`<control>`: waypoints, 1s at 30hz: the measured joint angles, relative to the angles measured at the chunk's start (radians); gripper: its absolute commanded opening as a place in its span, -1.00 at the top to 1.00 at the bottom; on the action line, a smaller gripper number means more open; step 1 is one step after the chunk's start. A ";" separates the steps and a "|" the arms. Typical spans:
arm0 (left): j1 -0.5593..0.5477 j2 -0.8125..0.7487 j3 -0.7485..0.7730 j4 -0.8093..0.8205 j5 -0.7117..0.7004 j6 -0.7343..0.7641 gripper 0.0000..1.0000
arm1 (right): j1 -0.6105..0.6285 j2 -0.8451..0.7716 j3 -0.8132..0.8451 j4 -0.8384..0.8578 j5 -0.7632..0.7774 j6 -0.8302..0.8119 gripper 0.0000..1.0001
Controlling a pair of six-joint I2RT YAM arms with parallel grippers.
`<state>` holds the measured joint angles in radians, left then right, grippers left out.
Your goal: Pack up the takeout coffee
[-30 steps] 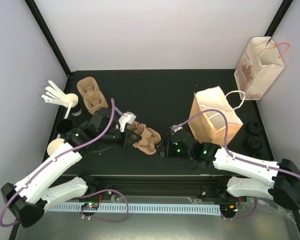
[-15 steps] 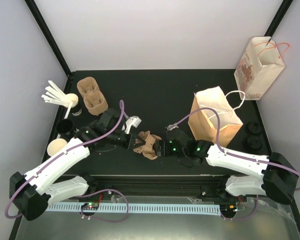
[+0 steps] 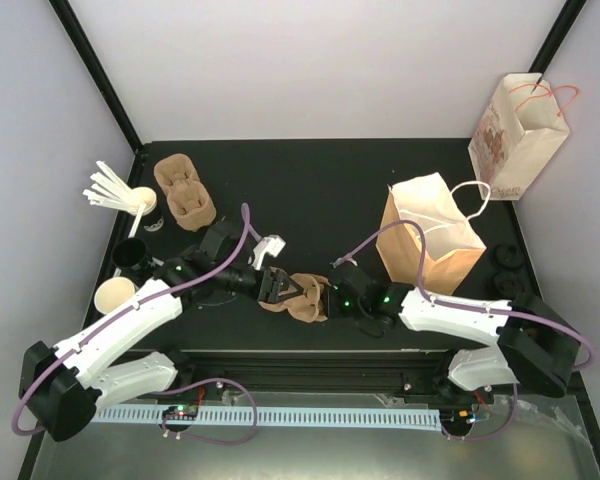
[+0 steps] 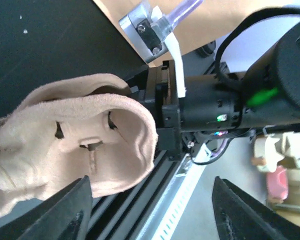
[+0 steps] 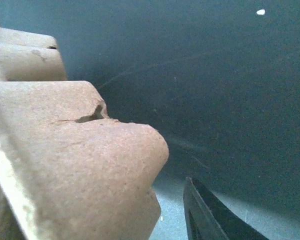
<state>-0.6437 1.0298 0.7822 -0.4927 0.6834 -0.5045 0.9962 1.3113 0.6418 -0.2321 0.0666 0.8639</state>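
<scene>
step: pulp cup carrier (image 3: 300, 297) likely passing between the arms;
left fingers (image 4: 65, 212): released, spread beside it;
right fingers (image 5: 215, 220): at its rim; grip cannot be told;
paper cup (image 3: 113, 293): counter's (image 3: 330, 190) left edge, untouched;
next: a secure right-hand hold

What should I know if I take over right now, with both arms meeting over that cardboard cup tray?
Left hand: open, fingers either side of the cardboard cup tray.
Right hand: partly open at the tray's edge.
Paper cup: uncapped, far left. Black lids: far right. Brown bag: upright, open.
Done: nothing visibly bagged.
To do: lid the cup, seat it in the tray, bag it.
</scene>
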 measured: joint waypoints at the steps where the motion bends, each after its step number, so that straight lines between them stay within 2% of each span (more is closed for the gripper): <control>1: 0.000 0.000 -0.001 0.001 -0.001 0.001 -0.49 | 0.000 0.010 -0.003 0.003 -0.001 -0.003 0.35; 5: 0.000 0.000 0.017 -0.031 -0.053 0.016 -0.49 | -0.002 0.046 -0.010 0.027 -0.005 -0.011 0.37; 10: 0.000 0.000 0.048 -0.103 -0.204 0.045 -0.50 | -0.004 0.072 -0.010 0.048 -0.011 -0.013 0.32; 11: -0.002 0.003 0.045 -0.113 -0.233 0.048 -0.57 | -0.004 0.074 -0.010 0.051 -0.014 -0.013 0.30; 13: -0.011 0.006 0.026 -0.114 -0.286 0.049 -0.90 | -0.004 0.075 -0.010 0.057 -0.019 -0.014 0.29; 15: -0.035 0.006 -0.016 -0.100 -0.333 0.048 -0.97 | -0.004 0.075 -0.010 0.063 -0.024 -0.014 0.29; 20: -0.087 0.016 -0.114 -0.064 -0.420 0.027 -0.98 | -0.004 0.076 -0.010 0.069 -0.035 -0.019 0.26; 24: -0.103 0.044 -0.134 -0.016 -0.490 0.008 -0.95 | -0.004 0.076 -0.010 0.069 -0.043 -0.022 0.21; 30: -0.105 0.083 -0.173 0.086 -0.523 -0.008 -0.58 | -0.004 0.076 -0.010 0.069 -0.047 -0.025 0.18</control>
<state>-0.7486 1.1126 0.6094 -0.4065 0.1600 -0.5125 0.9924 1.3869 0.6323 -0.1635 0.0193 0.8387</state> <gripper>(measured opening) 0.883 0.404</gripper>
